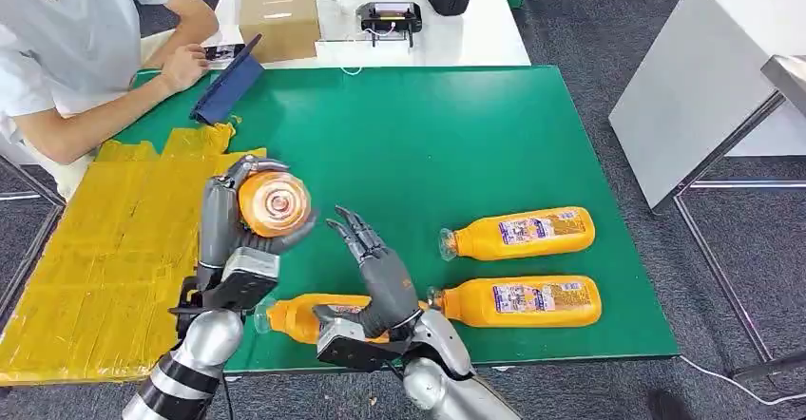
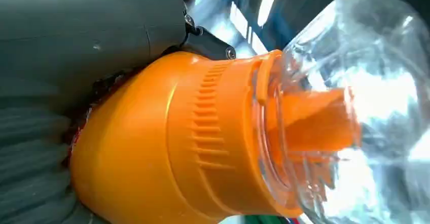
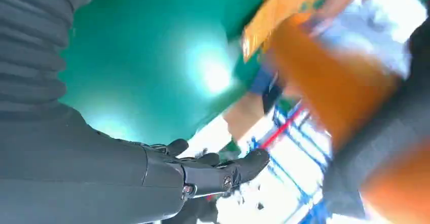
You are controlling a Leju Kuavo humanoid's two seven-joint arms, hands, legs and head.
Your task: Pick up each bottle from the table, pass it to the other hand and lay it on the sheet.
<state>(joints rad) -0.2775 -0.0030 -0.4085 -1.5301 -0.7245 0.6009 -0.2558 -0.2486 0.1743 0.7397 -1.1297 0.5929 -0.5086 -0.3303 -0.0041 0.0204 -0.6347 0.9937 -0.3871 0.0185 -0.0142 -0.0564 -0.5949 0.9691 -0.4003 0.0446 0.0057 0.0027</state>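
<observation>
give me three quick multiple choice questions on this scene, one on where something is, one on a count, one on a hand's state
1. Where is the yellow sheet?
A. on the table's left part
B. on the floor
C. on the white table

2. How many bottles lie on the green table?
A. one
B. three
C. five

3. What is the left hand doing?
A. hanging open
B. gripping a bottle
C. pressing the sheet

Answers:
1 A, the sheet covers the green table's left side.
2 B, two lie at right and one near the right hand.
3 B, its fingers wrap the raised bottle.
</observation>
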